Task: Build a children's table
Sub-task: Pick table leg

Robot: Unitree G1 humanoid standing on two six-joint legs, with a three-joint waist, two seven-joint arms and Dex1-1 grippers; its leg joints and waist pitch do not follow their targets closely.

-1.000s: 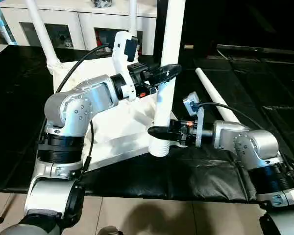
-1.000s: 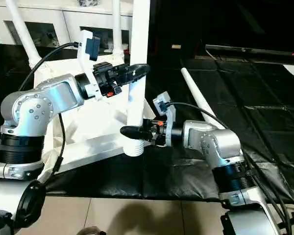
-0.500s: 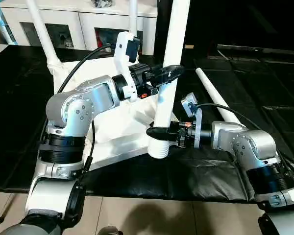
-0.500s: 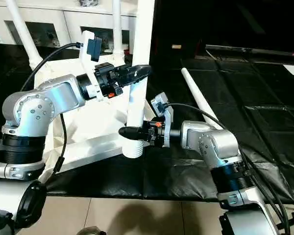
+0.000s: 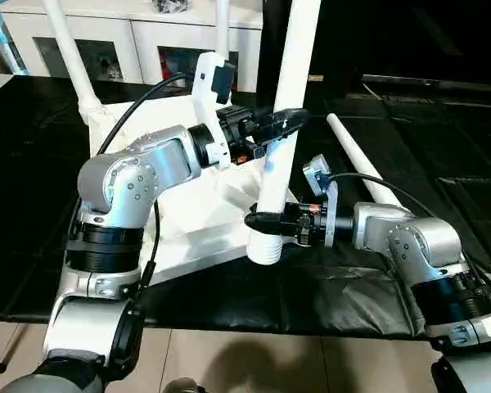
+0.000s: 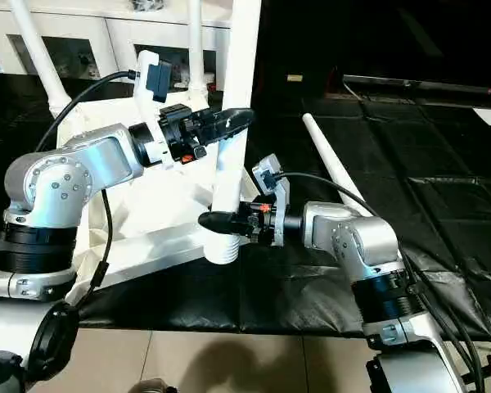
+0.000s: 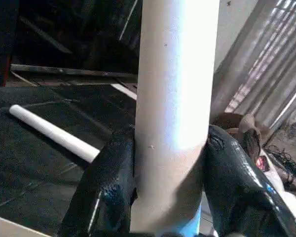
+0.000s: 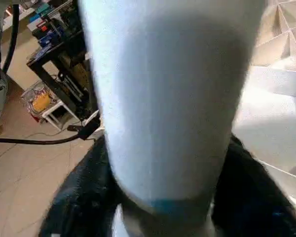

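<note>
Gripping one leg at two heights

Standing nearly upright at the near right corner of the overturned white tabletop, the held leg is caught by both claws. The left claw pinches it partway up; in the left wrist view a black finger presses on each side of the tube. The right claw clasps the same leg close to its ribbed lower end, just above the corner socket, its fingers on either side of the white tube. Whether that end is seated in the socket cannot be told.

The tabletop lies underside up on a black mat. Two more legs rise from its far corners. A loose leg lies flat on the mat to the right, well apart from the tabletop. A white glass-door cabinet stands behind.
</note>
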